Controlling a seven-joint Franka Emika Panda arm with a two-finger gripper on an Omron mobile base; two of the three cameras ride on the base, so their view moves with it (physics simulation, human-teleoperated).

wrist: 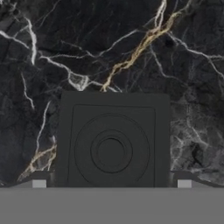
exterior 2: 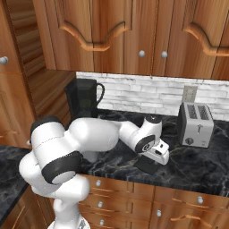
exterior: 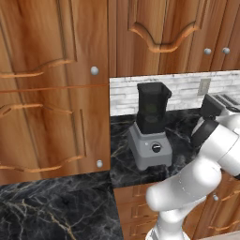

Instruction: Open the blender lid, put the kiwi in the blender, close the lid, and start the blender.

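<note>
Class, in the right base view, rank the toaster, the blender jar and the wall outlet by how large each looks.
1. Toaster and blender jar: look alike, and the arm hides the jar's lower part, so no ranking between them.
2. Wall outlet: clearly smallest.

The blender (exterior: 151,129) stood on the counter (exterior 2: 201,167) against the back wall, its jar open on top. The toaster (exterior 2: 195,124) stood to its right, well apart. Between them, nearer the front edge, the blender lid (wrist: 113,141) lay flat on the counter, with the gripper (wrist: 111,183) directly above it.
</note>
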